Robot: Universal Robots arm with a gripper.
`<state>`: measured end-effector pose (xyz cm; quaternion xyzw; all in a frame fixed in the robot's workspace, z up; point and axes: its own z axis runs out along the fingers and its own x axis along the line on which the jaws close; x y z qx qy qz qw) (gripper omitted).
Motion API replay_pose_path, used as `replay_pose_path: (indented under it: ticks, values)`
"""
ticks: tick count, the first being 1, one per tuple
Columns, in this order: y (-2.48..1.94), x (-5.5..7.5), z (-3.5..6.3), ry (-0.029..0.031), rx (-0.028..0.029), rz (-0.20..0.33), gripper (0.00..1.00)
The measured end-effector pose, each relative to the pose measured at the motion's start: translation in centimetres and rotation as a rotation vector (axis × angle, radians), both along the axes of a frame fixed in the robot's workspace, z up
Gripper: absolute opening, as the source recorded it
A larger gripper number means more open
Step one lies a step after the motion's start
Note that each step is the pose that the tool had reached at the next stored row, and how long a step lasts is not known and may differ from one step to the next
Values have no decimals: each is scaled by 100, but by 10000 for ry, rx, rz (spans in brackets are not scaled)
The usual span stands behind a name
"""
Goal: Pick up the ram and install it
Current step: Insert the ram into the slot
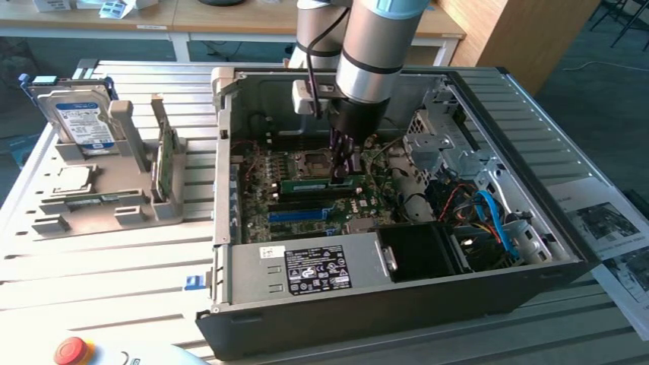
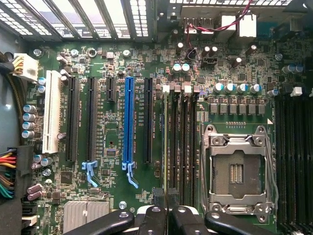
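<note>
Pinching close, jaws grip the ram (image 1: 309,183) — thin, long green stick — over motherboard (image 1: 266,194).

Green motherboard (image 2: 112,63). CPU socket (image 2: 236,171), black memory slots (image 2: 181,142) just beside it. Blue slot (image 2: 128,120) between black slots; white slot (image 2: 51,117) well apart. Gripper (image 2: 167,198) pinched narrow over memory slots.

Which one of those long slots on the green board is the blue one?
The long blue plastic slot on the green circuit board. It has black slots on both sides, and one white slot sits further off.
</note>
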<state>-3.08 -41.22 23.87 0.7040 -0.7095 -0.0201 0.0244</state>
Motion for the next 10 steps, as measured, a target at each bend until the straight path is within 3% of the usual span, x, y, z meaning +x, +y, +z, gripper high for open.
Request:
replay_pose_path:
  ticks: [10]
  values:
    - [3,0,-39,0,-1,0,12]
